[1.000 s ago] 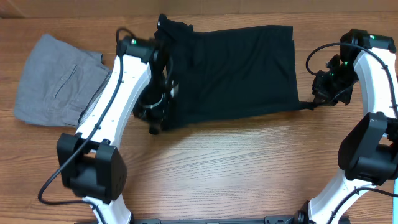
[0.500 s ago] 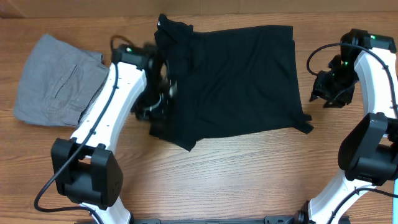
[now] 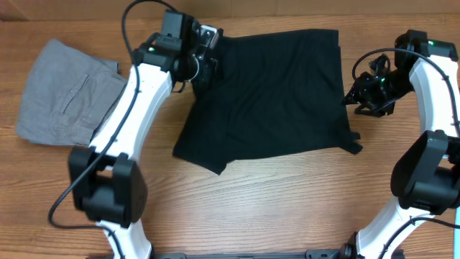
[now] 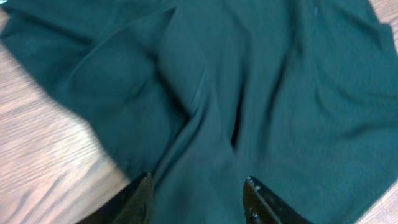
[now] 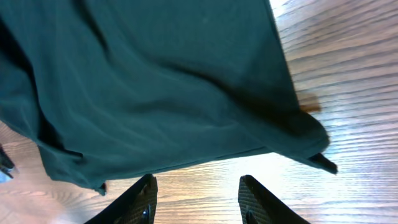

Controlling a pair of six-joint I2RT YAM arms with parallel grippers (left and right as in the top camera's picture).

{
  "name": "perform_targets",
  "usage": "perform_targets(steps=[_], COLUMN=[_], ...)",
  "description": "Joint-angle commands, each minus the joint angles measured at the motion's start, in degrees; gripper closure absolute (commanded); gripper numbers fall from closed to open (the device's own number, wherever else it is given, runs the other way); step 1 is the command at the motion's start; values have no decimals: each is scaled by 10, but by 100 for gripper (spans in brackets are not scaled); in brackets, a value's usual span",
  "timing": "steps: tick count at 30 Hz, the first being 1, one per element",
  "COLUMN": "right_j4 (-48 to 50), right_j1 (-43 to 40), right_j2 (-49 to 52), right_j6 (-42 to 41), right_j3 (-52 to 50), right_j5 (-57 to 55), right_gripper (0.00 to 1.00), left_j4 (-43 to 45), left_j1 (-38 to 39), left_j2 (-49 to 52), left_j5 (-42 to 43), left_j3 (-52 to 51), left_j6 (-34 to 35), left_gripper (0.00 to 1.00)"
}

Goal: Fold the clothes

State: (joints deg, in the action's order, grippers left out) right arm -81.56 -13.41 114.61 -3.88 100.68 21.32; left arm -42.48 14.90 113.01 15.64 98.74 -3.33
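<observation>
The desk [image 3: 287,194] carries the clothes [image 3: 273,93], a black garment spread flat across its far middle. The grey trousers [image 3: 65,93] lie well apart at the left and have not moved. A second ago the garment's near-left edge was bunched under my left arm [image 3: 136,108]. Now that edge has fallen out into a loose point towards the near side. My left arm has swung from there up to the far-left corner of the cloth. My right arm [image 3: 431,86] has lifted off the near-right corner, and that corner's thin tip now lies free on the wood.

My left jaws stand apart above rumpled fabric, which shows between the fingertips, and they pinch nothing. My right jaws are also apart, over bare wood just beside the garment's right edge, and they hold nothing.
</observation>
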Motion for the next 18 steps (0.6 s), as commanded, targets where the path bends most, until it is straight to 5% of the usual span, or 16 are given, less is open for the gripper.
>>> perform_targets(steps=[1,13,16,18], right_j4=[0,3,10,17], right_j1=[-1,42,58,66], right_j2=[-21,-21,-21,-21], right_j6=[10,10,10,9], right_j3=[-2,-2,-2,-2], right_j5=[19,19,19,15], right_gripper=[54,54,54,54], left_j4=[47,199,191,183], left_j1=[5,14,14,12], left_j2=[46,170,181,181], left_j5=[70,48,52,55], left_j3=[7,7,7,7], left_j6=[-3,23,32,32], left_gripper=[47,50,65,84])
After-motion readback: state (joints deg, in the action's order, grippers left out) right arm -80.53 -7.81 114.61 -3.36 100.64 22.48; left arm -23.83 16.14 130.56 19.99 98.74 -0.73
